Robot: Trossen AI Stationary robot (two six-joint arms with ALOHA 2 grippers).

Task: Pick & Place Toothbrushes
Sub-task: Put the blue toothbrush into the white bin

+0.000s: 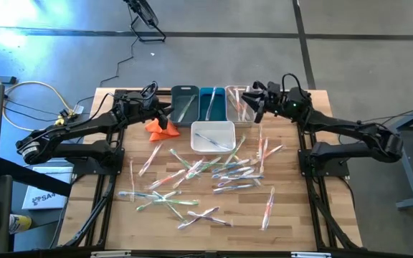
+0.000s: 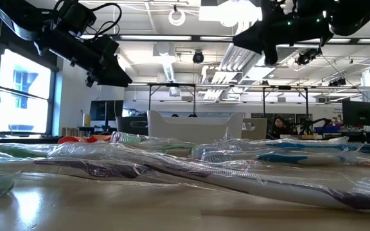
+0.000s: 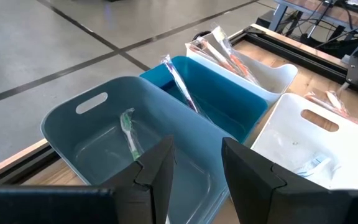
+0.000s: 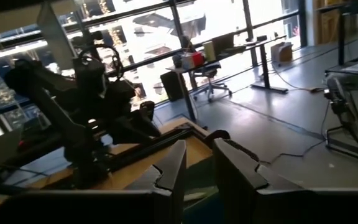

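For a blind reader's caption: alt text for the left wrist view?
The left pincer, open and empty, hovers over a grey-blue bin holding one green toothbrush. Beside it sit a blue bin, a clear bin and a white bin.

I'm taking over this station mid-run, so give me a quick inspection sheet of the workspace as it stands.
Surface: wooden table, bare at the near corners.
Job's things: wrapped toothbrushes scattered mid-table; a few already in the grey bin, blue bin, clear bin and white bin.
Clutter: orange cloth beside the grey bin.
Grippers: left gripper open and empty above the grey bin; right gripper empty near the clear bin, fingers narrowly apart.
Cables: yellow and dark cables on the floor left of the table.
Surroundings: concrete floor, desks and a seated person far behind.
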